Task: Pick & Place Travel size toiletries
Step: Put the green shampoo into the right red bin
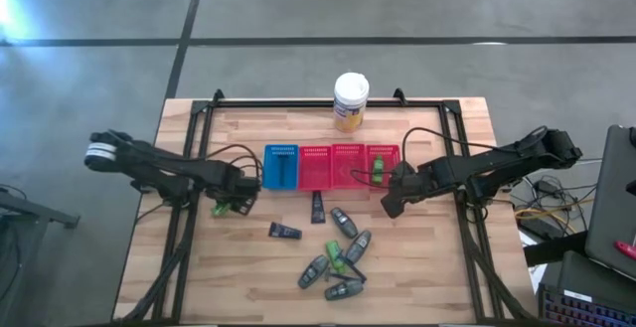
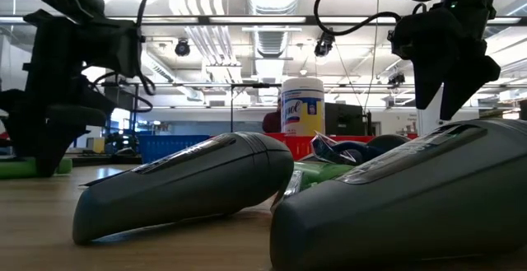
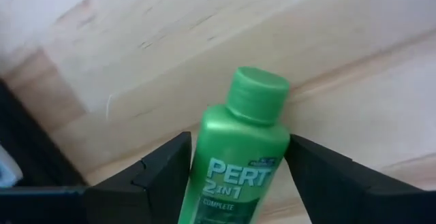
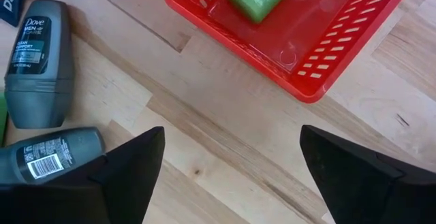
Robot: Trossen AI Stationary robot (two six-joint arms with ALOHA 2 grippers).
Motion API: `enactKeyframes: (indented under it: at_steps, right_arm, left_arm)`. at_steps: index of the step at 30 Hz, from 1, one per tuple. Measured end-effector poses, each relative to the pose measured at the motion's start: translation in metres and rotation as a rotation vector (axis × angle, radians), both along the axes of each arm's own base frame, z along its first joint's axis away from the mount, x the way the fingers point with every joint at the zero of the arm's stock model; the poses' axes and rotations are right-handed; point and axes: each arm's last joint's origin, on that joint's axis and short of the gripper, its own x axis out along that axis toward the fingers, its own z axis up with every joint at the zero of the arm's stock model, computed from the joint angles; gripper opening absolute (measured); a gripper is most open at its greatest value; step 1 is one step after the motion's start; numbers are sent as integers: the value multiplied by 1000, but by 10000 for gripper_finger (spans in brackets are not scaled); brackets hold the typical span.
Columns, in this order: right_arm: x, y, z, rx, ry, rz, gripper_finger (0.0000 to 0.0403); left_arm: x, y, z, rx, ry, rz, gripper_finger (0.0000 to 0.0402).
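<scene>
High view, desk: a light wooden butcher-block desk (image 1: 199, 267) with a black frame stands on a grey floor crossed by dark lines.
High view, baskets: one blue slotted basket (image 1: 280, 167) and three red ones (image 1: 347, 164) stand in a row at the middle; a green bottle (image 1: 378, 171) lies in the rightmost red one.
High view, canister: a yellow canister (image 1: 351, 101) with a white lid stands behind the baskets.
High view, toiletries: grey oval tubes (image 1: 344, 221), green bottles and a dark blue tube (image 1: 284, 231) lie loose on the desk in front of the baskets.
High view, arms: the left gripper (image 1: 233, 205) is low beside the blue basket; the right gripper (image 1: 392, 206) hangs in front of the rightmost red basket.
Low view, room: a bright hall with ceiling lamps and pipes; two smooth grey tubes (image 2: 189, 184) fill the foreground, and the canister (image 2: 302, 105) stands behind them.
Left wrist view: a glossy green PERT bottle (image 3: 238, 156) with a round cap lies on the wood between the left jaws; they stand on both sides of it and seem to touch it, but a firm grip I cannot confirm.
Right wrist view: the right jaws stand wide open and empty over bare wood, near the red basket (image 4: 320, 60) of shiny plastic; two grey Dove tubes (image 4: 37, 60) lie beside.
</scene>
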Motion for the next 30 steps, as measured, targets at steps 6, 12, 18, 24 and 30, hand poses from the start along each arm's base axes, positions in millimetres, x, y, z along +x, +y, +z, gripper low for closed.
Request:
enactKeyframes:
  at_steps: [6,12,18,24,30]
  right_arm:
    - [0,0,0,1,-2,-3,353]
    - [1,0,0,8,-10,-9,348]
    - [7,1,2,23,-77,-7,334]
    - [27,1,11,119,-289,-1,327]
    - [48,-15,28,139,-558,-55,337]
  left_arm:
    - [4,0,-2,-13,14,-129,212]
    - [8,-1,3,-33,0,-189,185]
    - [30,-2,29,-18,-115,-327,172]
    - [52,-2,73,236,-258,-626,170]
    - [76,0,105,545,-378,-972,170]
